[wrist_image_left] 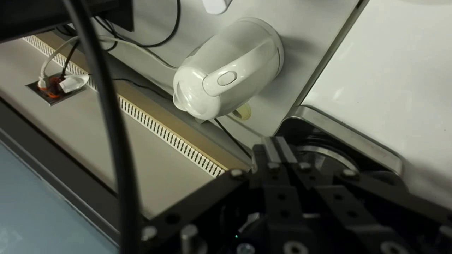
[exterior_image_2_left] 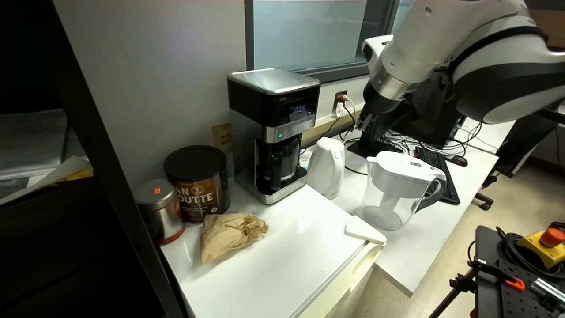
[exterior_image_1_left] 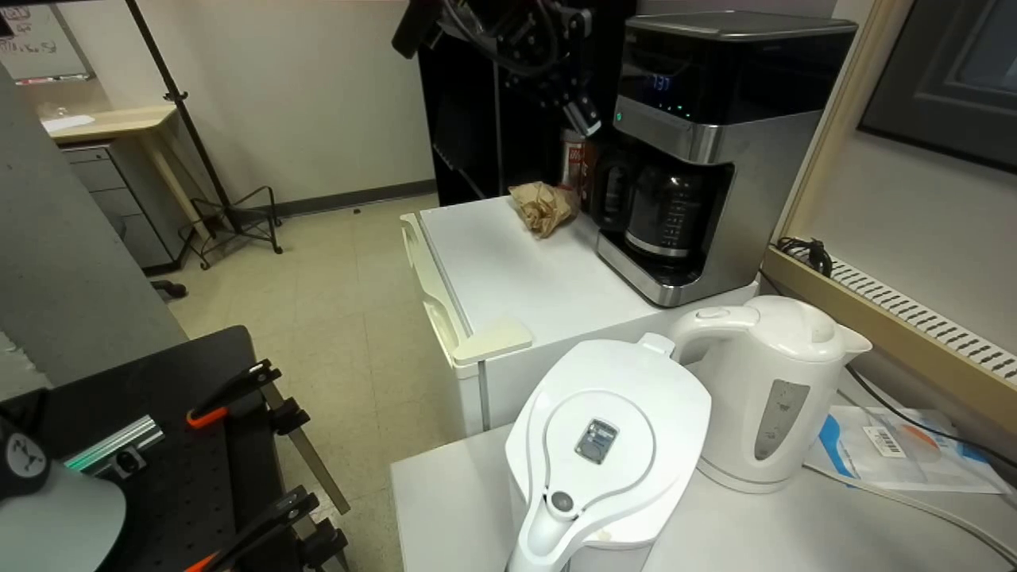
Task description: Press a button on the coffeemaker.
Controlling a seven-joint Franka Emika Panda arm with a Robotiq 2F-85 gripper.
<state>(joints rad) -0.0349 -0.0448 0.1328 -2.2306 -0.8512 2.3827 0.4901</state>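
The coffeemaker [exterior_image_1_left: 775,183] is a boxy black and silver machine on a white surface, also seen in an exterior view [exterior_image_2_left: 247,110]. Its display glows blue. A green-lit button [exterior_image_1_left: 619,117] shows on the silver front band, also in an exterior view [exterior_image_2_left: 280,135]. The dark carafe [exterior_image_1_left: 667,210] sits inside. In the wrist view, its silver base [wrist_image_left: 348,135] lies beyond my fingers, and its upper front is mostly hidden. My gripper [exterior_image_1_left: 586,125] is shut and empty, pointing down in front of the coffeemaker, apart from it [exterior_image_2_left: 364,123]. Its fingertips [wrist_image_left: 280,150] are close together.
A white kettle [exterior_image_2_left: 325,170] and a white pitcher [exterior_image_2_left: 393,190] stand beside the coffeemaker. A crumpled paper bag [exterior_image_2_left: 229,234], a coffee can [exterior_image_2_left: 196,185] and a metal tin [exterior_image_2_left: 159,207] sit on its other side. A wall [wrist_image_left: 155,183] is behind.
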